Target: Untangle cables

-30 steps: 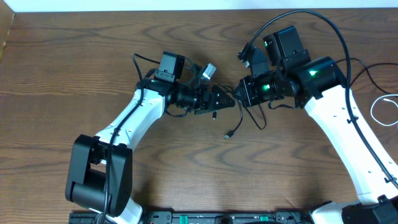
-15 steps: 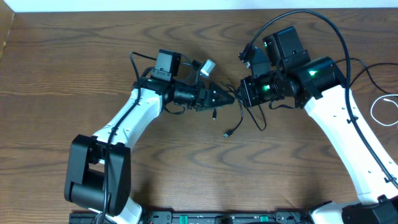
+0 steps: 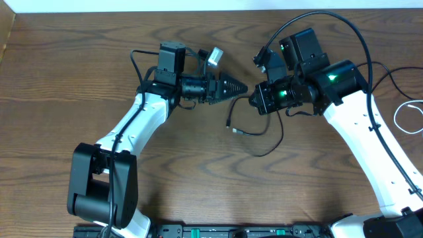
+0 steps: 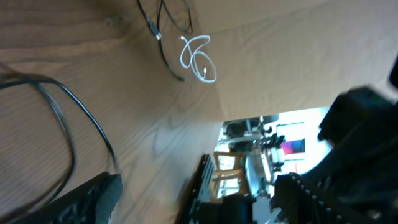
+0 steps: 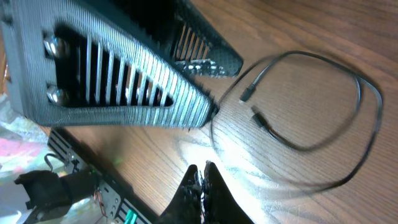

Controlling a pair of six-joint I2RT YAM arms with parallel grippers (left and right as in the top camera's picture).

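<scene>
A thin black cable (image 3: pixel 267 154) lies in a loose loop on the wooden table, its plug (image 3: pixel 236 130) below the two grippers. One strand rises to my right gripper (image 3: pixel 253 99). In the right wrist view that gripper (image 5: pixel 202 167) is shut, apparently pinching this cable (image 5: pixel 367 87). My left gripper (image 3: pixel 241 88) hovers just left of it, turned on its side. Its fingers (image 4: pixel 93 196) stand wide apart in the left wrist view, with nothing between them (image 4: pixel 199 186). A coiled white cable (image 3: pixel 396 116) lies at the far right, also seen in the left wrist view (image 4: pixel 199 59).
Another thin black cable (image 3: pixel 390 79) runs along the table behind my right arm toward the right edge. The ribbed grey body of the left gripper (image 5: pixel 124 68) fills the upper left of the right wrist view, close to the right fingers.
My left gripper has moved up and a little forward, still close to the right one. The black cable bunched between them has dropped and spread into a wide loop. The right arm has stayed put.
</scene>
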